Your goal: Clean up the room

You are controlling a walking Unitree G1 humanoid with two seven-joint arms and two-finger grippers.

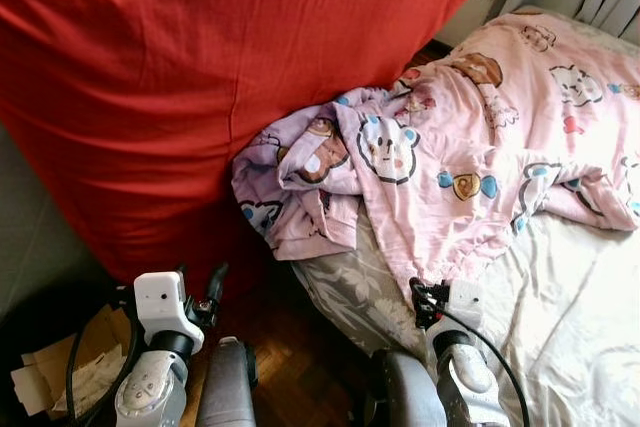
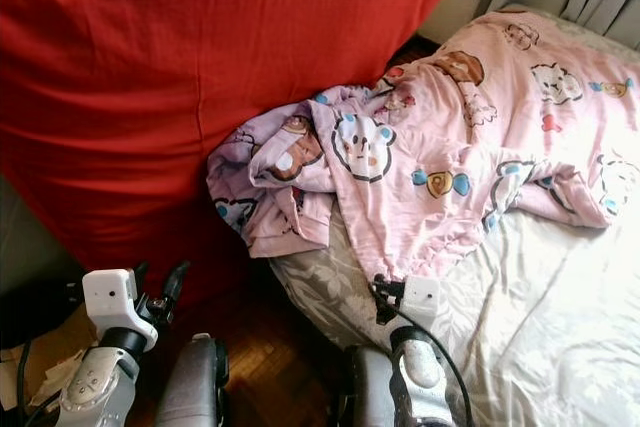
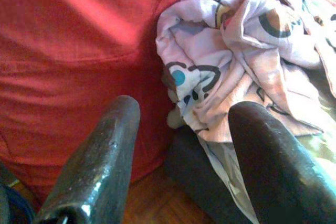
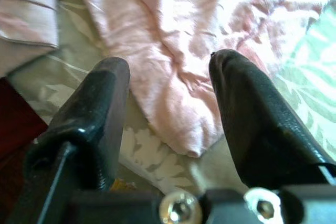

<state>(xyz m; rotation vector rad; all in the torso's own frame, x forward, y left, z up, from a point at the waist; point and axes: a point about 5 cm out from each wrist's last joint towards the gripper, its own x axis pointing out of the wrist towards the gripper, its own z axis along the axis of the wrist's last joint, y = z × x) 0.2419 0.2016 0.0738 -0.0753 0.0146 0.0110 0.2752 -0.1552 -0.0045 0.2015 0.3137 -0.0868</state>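
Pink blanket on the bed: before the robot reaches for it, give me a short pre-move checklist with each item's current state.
1. Right gripper open: ok, fingers spread with a clear gap.
2. Right gripper aimed at the pink blanket: ok, the blanket's lower edge lies just beyond the fingertips.
3. Left gripper open: ok, nothing between its fingers.
4. Left gripper facing the bunched blanket corner: ok, the bunch hangs off the bed beside the red cover.
5. Blanket free of things lying on it: ok on the part in view.
6. Bed sheet clear of the right fingers: cannot tell, it lies close under the blanket edge.
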